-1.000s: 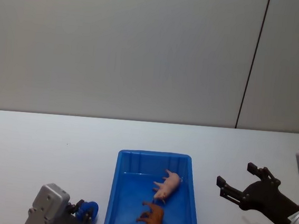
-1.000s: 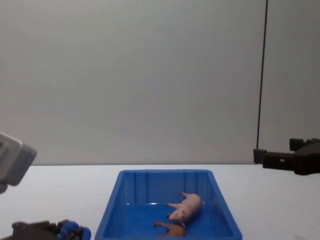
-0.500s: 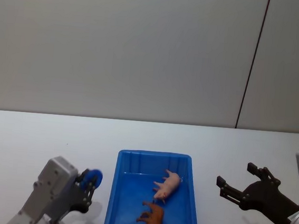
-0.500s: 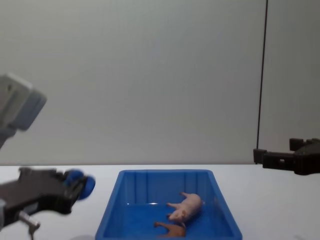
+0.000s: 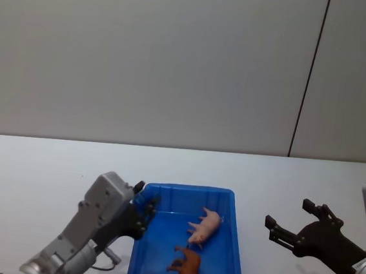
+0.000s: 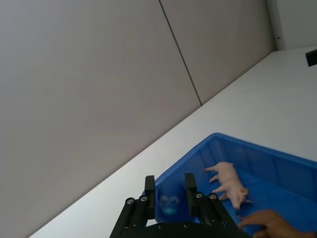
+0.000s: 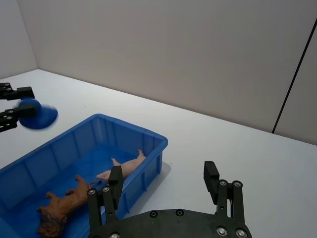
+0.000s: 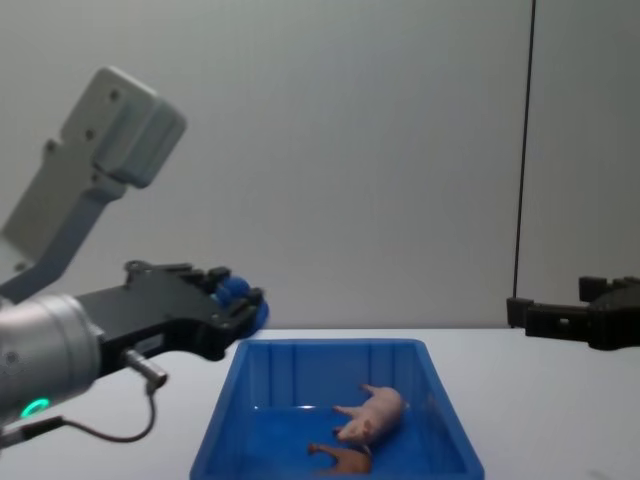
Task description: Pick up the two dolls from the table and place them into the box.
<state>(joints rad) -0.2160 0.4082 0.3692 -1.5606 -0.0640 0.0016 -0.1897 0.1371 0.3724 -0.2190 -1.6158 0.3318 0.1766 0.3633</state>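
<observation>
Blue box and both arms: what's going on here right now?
Two toy animals lie inside the blue box: the pink pig and, nearer the robot, the brown animal. The left claw is at the box's left rim, gripping a small blue object. The right claw hangs open and empty to the right of the box.

**Colours and Patterns**

Box (image 5: 141, 256): bright blue, ribbed walls, lower centre of the head view.
Pig (image 5: 206, 227): pale pink.
Brown animal (image 5: 185, 267): brown, darker mane.
Counter (image 5: 37, 168): plain white.
Wall (image 5: 145, 56): plain grey, one thin dark vertical line at right.
Left gripper (image 8: 240, 300): black fingers around a small blue object (image 8: 234, 290); light grey arm housing.
Right gripper (image 5: 287, 228): black.
</observation>
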